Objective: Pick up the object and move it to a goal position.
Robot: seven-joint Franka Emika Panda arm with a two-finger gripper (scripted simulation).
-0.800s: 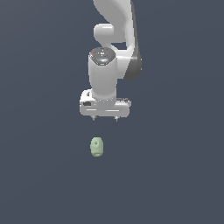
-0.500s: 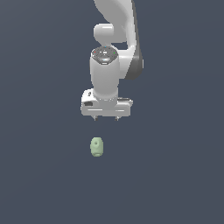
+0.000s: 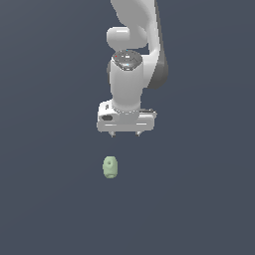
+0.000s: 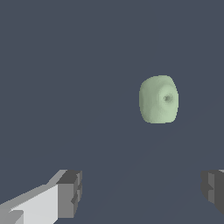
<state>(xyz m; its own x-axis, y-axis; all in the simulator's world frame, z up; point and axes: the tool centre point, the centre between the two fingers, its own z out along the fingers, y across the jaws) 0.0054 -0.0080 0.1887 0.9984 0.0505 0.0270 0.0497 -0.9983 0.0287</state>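
below our gripper (image 3: 125, 134), its jaws spread wide and empty, lies the object (image 3: 110, 167); we judge it light, rounded, likely slippery, best pinched across its narrow sides.

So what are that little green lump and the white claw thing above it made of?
It's a simulator render, so only looks count. The green lump looks matte, like soft clay or wax: pale, rounded, evenly shaded, with a dimple and no shine. The gripper body looks like smooth white plastic or painted metal with soft highlights; its fingertips look like darker grey, dull rubbery pads.
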